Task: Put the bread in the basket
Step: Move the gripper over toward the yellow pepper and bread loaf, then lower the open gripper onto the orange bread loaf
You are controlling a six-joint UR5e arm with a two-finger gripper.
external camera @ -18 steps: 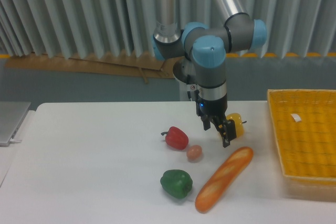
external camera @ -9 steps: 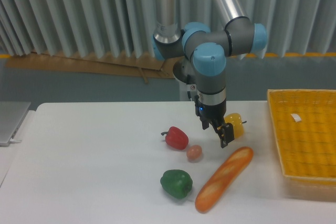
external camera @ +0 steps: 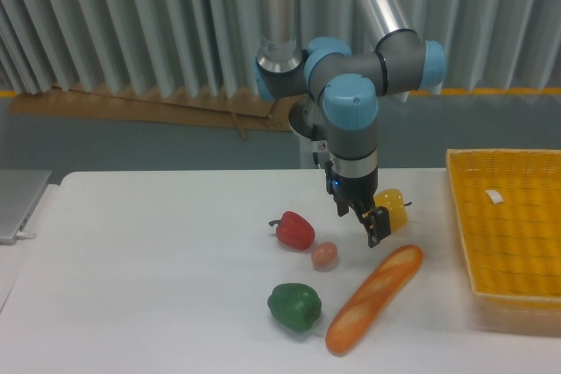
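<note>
The bread (external camera: 374,298) is a long orange-tan baguette lying diagonally on the white table, front centre-right. The yellow woven basket (external camera: 508,286) sits at the right edge, with a small white tag inside. My gripper (external camera: 361,222) hangs just above and behind the upper end of the bread, not touching it. Its dark fingers (external camera: 375,227) point down with a gap between them and nothing in it.
A red pepper (external camera: 294,230), a small tan-pink ball (external camera: 324,255) and a green pepper (external camera: 294,306) lie left of the bread. A yellow pepper (external camera: 393,208) sits right behind the gripper. A grey object (external camera: 17,203) lies at the table's left edge.
The gripper has stayed almost still over the second. Nothing on the table has moved.
</note>
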